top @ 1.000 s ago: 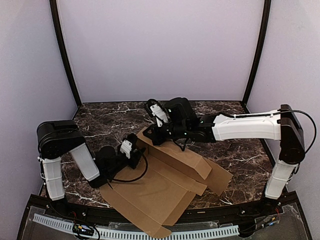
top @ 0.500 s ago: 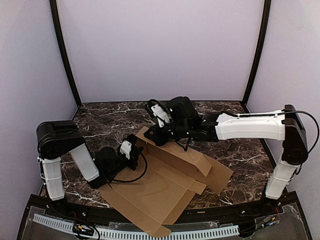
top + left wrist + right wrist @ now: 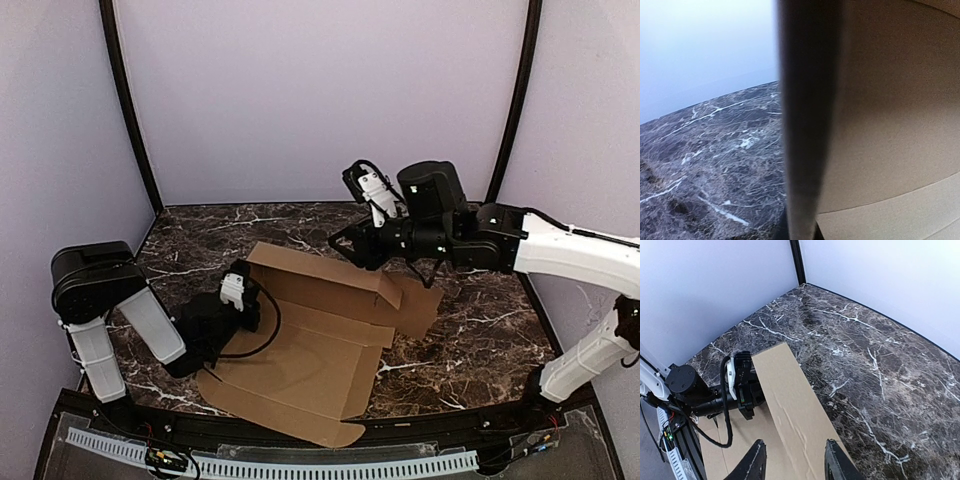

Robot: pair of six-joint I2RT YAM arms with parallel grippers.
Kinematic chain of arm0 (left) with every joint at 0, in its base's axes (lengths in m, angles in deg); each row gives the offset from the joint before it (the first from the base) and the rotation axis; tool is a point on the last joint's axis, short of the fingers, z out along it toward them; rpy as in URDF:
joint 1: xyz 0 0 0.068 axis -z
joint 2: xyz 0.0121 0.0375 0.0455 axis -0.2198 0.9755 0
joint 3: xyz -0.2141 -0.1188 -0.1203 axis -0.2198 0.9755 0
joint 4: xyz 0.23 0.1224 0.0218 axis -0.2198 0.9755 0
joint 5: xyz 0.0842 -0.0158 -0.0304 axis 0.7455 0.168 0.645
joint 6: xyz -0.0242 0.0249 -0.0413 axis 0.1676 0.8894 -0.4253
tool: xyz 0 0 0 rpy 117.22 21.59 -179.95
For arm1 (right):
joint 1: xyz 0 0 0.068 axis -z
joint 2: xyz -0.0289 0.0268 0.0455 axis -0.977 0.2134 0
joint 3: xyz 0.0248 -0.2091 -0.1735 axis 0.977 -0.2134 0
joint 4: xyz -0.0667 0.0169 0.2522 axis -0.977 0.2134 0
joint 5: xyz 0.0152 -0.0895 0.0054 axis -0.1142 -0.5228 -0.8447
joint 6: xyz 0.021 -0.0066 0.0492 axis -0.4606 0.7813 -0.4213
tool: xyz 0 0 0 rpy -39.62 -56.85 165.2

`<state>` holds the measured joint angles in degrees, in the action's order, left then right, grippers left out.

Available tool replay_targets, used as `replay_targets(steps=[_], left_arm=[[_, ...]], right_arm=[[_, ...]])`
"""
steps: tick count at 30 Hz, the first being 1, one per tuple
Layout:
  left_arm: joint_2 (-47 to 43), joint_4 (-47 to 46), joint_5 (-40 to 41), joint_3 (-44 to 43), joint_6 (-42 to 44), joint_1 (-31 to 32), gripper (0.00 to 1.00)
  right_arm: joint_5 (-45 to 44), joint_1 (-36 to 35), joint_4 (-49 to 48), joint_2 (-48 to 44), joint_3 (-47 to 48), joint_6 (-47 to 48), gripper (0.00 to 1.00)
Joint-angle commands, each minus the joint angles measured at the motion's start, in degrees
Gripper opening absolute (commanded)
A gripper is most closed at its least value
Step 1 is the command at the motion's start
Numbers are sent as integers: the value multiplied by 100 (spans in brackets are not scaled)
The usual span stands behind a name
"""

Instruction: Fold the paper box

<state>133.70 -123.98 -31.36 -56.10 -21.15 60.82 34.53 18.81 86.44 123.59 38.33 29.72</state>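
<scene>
My left gripper point(image 3: 243, 292) sits low, clamped on the paper box point(image 3: 300, 350) edge; right gripper point(image 3: 795, 446) hovers above, fingers point(image 3: 755, 464) apart, holding nothing.

So the left arm point(image 3: 150, 325) is folded down low over the worktop, forearm pointing out toward 2 o'clock in the top view. Its hand point(image 3: 238, 298) is pinched tight on the end of the paper box point(image 3: 300, 360) wall. The right arm point(image 3: 560, 250) is stretched across from the 3 o'clock side, raised, wrist tipped down toward 8 o'clock. Its hand point(image 3: 795, 462) hangs in the air with fingers point(image 3: 756, 462) spread apart and nothing between them.
</scene>
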Motion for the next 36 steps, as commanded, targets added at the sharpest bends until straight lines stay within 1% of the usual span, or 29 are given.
replay_targets(steps=[1, 3, 5, 8, 11, 14, 20, 31, 36], left_arm=[[-393, 790, 1050, 71, -530, -17, 1], [-501, 1085, 1294, 57, -724, -8, 1], [-655, 1503, 1504, 12, -969, 18, 1], [-859, 1866, 1722, -55, -1122, 129, 1], [-955, 1971, 1864, -48, -1104, 262, 1], [-1039, 2136, 1890, -40, -1109, 319, 1], [-1227, 2289, 1763, 66, -1165, 358, 1], [-1329, 2442, 1552, 74, -1329, 399, 1], [-1326, 2513, 1424, -1, -1374, 421, 1]], right_arm=[[-686, 13, 566, -646, -474, -94, 38], [-827, 8, 728, -875, -669, -182, 36], [-1021, 16, 797, -1125, -938, -273, 30], [-1218, 91, 798, -1356, -1343, -425, 13], [-1304, 168, 770, -1407, -1586, -512, 0], [-1308, 264, 690, -1301, -1698, -510, 0], [-1280, 484, 434, -973, -1628, -268, 0], [-773, 776, -171, 10, -1310, 79, 0], [-310, 781, -590, 406, -1100, 32, 0]])
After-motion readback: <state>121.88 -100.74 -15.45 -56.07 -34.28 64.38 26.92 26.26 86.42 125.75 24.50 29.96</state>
